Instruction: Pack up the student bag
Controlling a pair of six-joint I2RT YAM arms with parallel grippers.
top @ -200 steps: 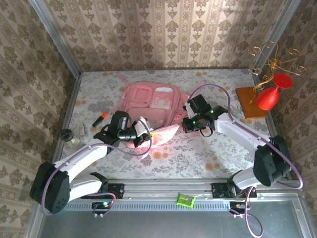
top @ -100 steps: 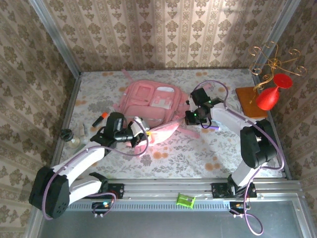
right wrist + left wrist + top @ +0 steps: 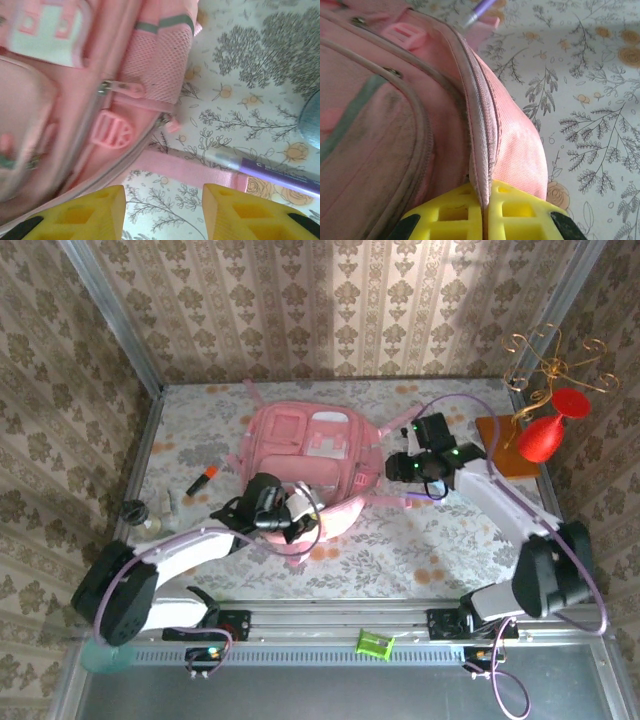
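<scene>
student bag: soft pink woven fabric, mesh side pocket, lying mid-frame on floral table | left pincer: yellow latticed fingers clamped on its zip-edged flap | right pincer: apart, lower frame, over table near slim purple pen

White links and black joints on left arm and right arm, purple cables looping, green lights on the right wrist. Left gripper, right gripper: yellow fingers, square cut-outs.
</scene>
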